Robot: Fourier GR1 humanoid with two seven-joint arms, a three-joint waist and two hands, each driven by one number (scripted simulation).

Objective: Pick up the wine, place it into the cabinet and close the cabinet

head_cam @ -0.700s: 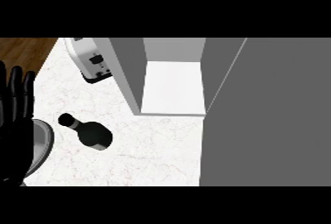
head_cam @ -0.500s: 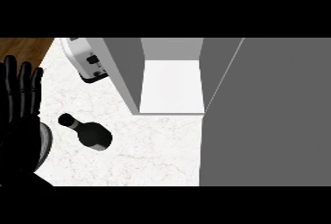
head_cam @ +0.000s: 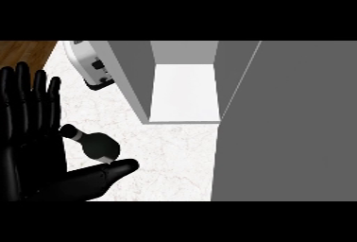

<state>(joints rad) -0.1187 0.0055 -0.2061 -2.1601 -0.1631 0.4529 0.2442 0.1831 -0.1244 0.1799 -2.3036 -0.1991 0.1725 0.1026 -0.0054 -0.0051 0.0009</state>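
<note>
1. Left hand [head_cam: 35,142] now well in over the worktop's [head_cam: 174,146] left edge, much larger in view than half a second ago; earlier only at the edge, fingers up.
2. Hand spread and holding nothing: fingers [head_cam: 31,94] straight and pointing toward the far edge, thumb [head_cam: 105,174] stretched out under the bottle's base.
3. Wine bottle [head_cam: 94,143] dark, seen from above, standing on the worktop near its left edge, neck toward the palm. Same spot as before; not yet lifted.
4. Bottle now between fingers and thumb; neck close to or touching the palm, thumb tip just beside the body. Actual contact not clear from this angle.
5. Cabinet [head_cam: 181,90] open, white shelf bare, in the middle of the far edge, well apart from the bottle. Door [head_cam: 286,123] swung out, filling the right side of the view.
6. White appliance [head_cam: 87,64] at the far left corner, untouched.
7. Right hand not visible.
8. Reading: approach done, grasp next. Fingers to curl round the bottle before any lift. Placing and door closing both still ahead.
</note>
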